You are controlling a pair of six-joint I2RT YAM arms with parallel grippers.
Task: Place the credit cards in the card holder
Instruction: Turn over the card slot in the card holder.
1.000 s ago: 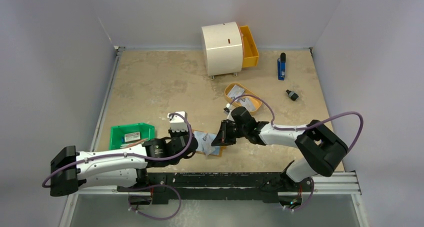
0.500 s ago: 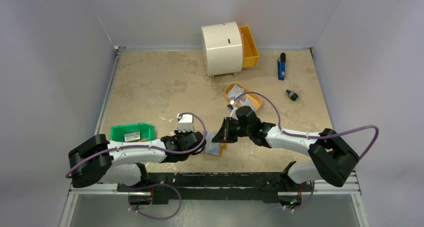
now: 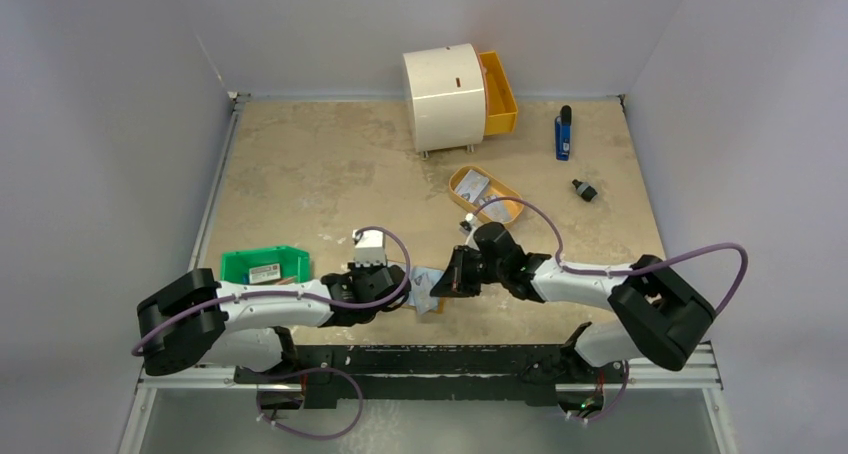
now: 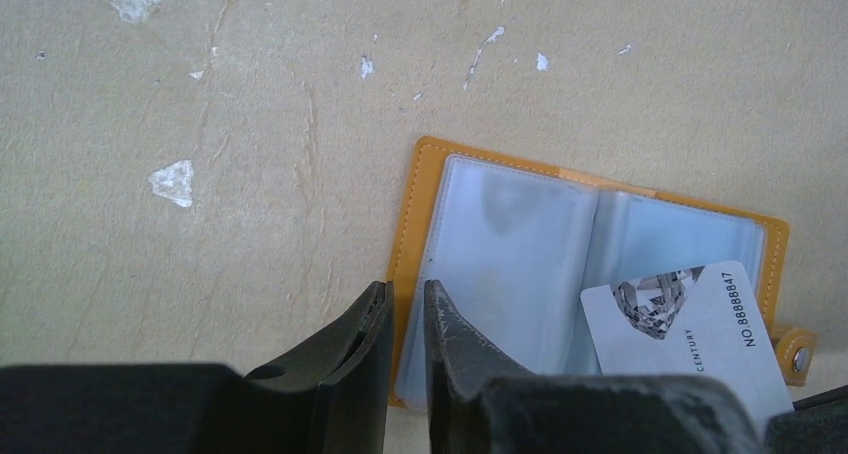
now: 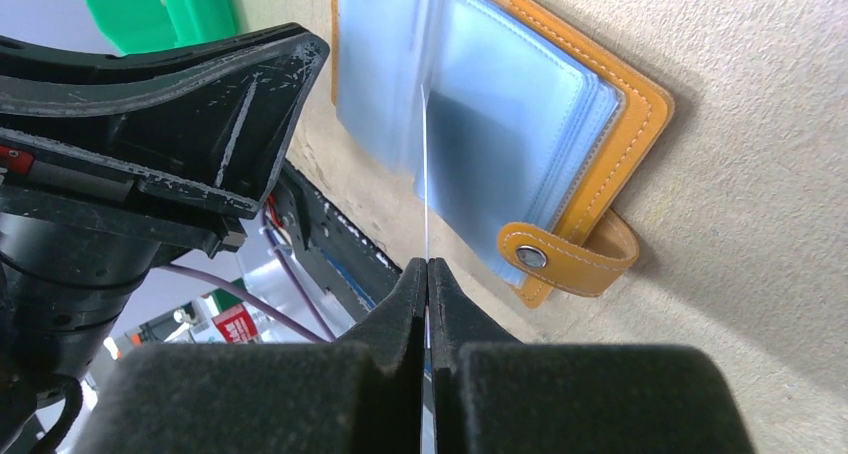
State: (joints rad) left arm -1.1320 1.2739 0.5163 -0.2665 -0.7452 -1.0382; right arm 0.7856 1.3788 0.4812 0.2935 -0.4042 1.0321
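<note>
Top external, claws: the left claw point(image 3: 405, 292) and the right claw point(image 3: 447, 282) meet at the near side of the table point(image 3: 300, 174). The card holder point(image 3: 428, 300) is between them.
Top external, other cards: two more cards lie in the yellow tray point(image 3: 505, 209), well apart from the card holder.
Top external, other things: a green bin point(image 3: 238, 266) has a white label too small to read. At the back are a white drum point(image 3: 445, 96) with a yellow drawer point(image 3: 497, 94), and a blue thing point(image 3: 563, 134).
Left wrist, card holder: it lies open and flat, orange outside with clear pockets inside.
Left wrist, writing: the held card point(image 4: 690, 324) says "CENTURY" and "NO 88888847" beside a grey diamond picture. Only this view shows the words.
Left wrist, left claw: its jaws are almost together, with a thin gap. The card holder's left edge lines up with that gap. I cannot tell if the claw pinches it.
Right wrist, right claw: it is squeezed tight on the held card. The card shows here only as a thin white line, and its far end is among the clear pockets.
Right wrist, card holder: the snap strap point(image 5: 560, 254) with its round metal button sticks out at the card holder's side.
</note>
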